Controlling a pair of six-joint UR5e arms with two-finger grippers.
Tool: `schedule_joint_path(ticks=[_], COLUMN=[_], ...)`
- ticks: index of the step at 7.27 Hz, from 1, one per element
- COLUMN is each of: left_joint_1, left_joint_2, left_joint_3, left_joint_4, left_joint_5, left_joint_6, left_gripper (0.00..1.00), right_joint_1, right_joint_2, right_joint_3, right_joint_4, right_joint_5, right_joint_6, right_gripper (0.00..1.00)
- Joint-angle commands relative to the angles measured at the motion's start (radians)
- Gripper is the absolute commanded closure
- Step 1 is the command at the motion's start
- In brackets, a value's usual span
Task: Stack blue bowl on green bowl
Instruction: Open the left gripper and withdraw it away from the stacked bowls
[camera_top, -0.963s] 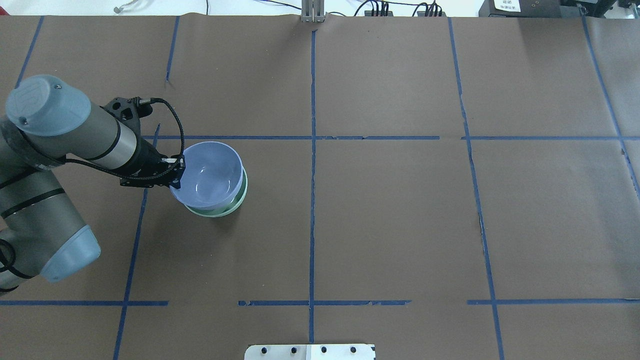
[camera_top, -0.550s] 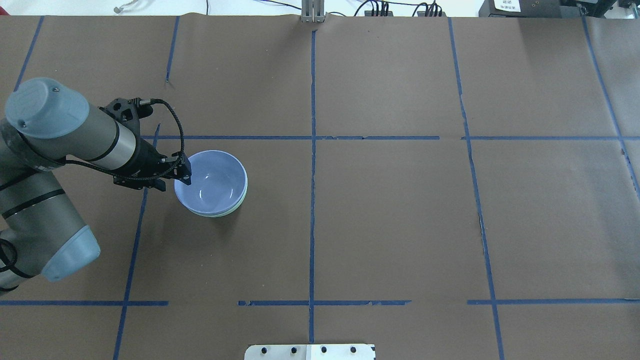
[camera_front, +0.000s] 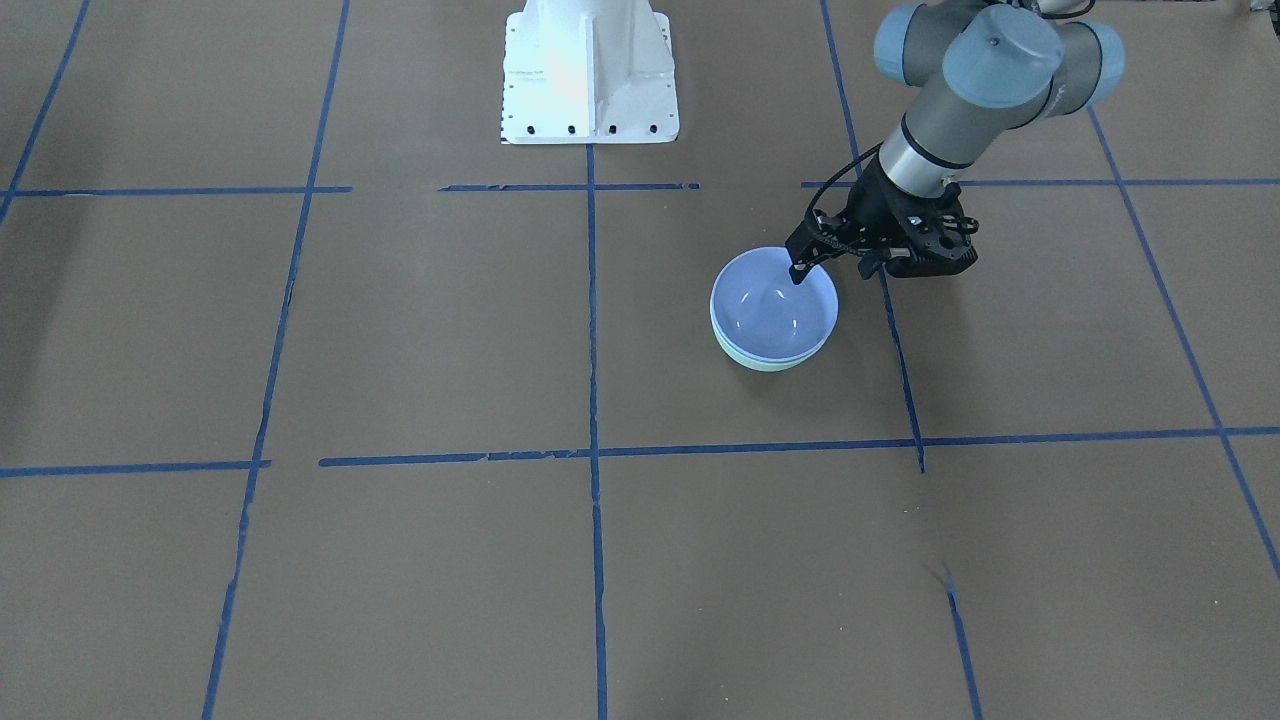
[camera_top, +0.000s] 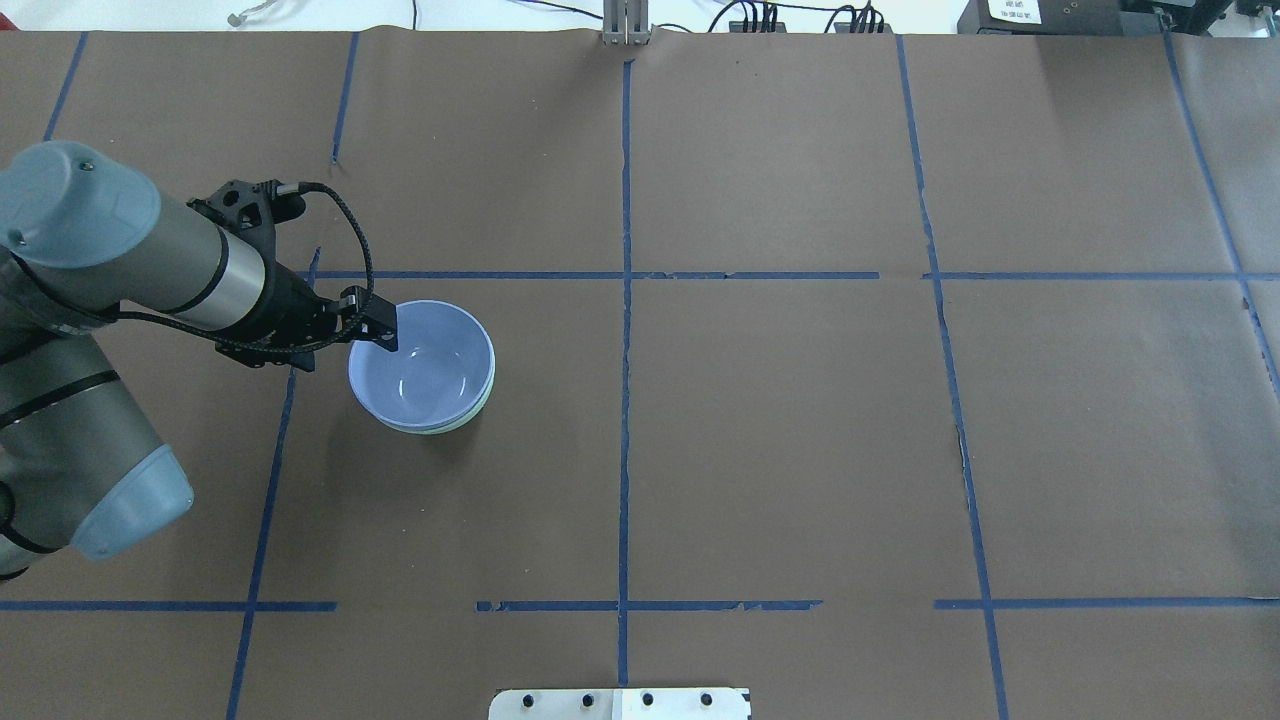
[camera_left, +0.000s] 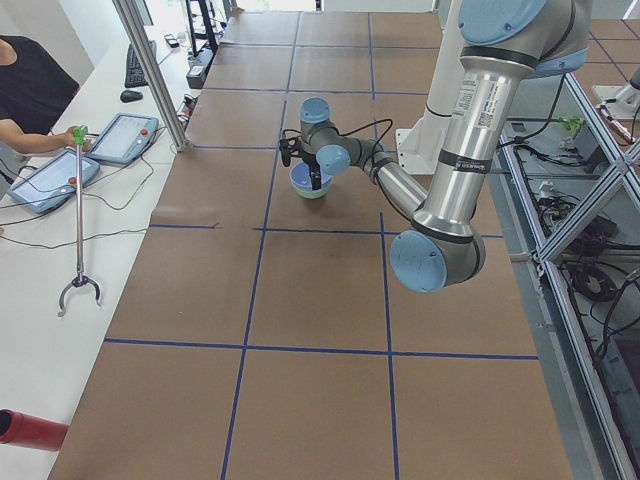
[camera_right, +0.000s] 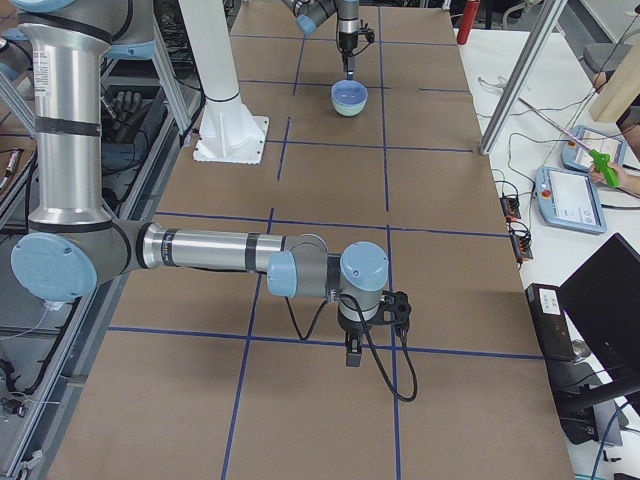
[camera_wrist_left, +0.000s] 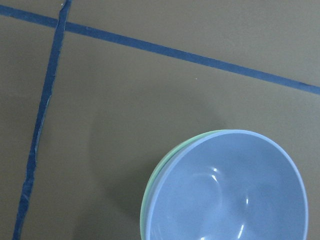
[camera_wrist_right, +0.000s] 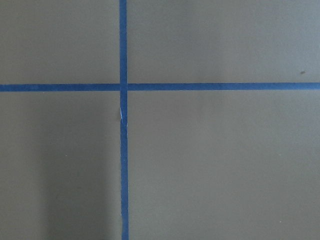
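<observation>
The blue bowl (camera_top: 422, 362) sits nested inside the green bowl (camera_top: 474, 414), whose mint rim shows only along one side. Both stand on the table left of centre. They also show in the front view as the blue bowl (camera_front: 773, 305) and the green bowl (camera_front: 762, 362), and in the left wrist view as the blue bowl (camera_wrist_left: 227, 195) and the green bowl (camera_wrist_left: 154, 176). My left gripper (camera_top: 350, 340) hangs open above the blue bowl's left rim, one finger over the bowl and one outside, touching nothing. My right gripper (camera_right: 352, 352) shows only in the right side view, where it hangs open and empty.
Brown paper with blue tape grid lines (camera_top: 625, 300) covers the table. The white robot base (camera_front: 588, 70) stands at the table's robot-side edge. An operator's hand holds a tool (camera_right: 603, 160) by tablets past the far edge. The right wrist view shows only paper and a tape cross (camera_wrist_right: 123, 86).
One second ago my left gripper held the blue bowl by its rim just above the green bowl. The bowl then settled into the green bowl, and the gripper let go and rose.
</observation>
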Motion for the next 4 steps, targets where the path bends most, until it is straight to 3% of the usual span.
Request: schedule_joint_path(ticks=[1,4], left_joint_1=[-0.136,-0.345], left_joint_2=[0.001,0.034], left_joint_3=[-0.073,-0.121], left_joint_4=[0.106,0.304], left_joint_5=[-0.010,-0.035], left_joint_6=[0.223,0.660], left_gripper=[0.00,0.00], right_joint_1=[0.000,0.000], right_joint_2=[0.000,0.000], right_joint_3=[0.000,0.000], right_joint_4=[-0.001,0.000], right_joint_5=[-0.001,0.001], right_joint_6=[0.000,0.000], right_gripper=[0.00,0.00])
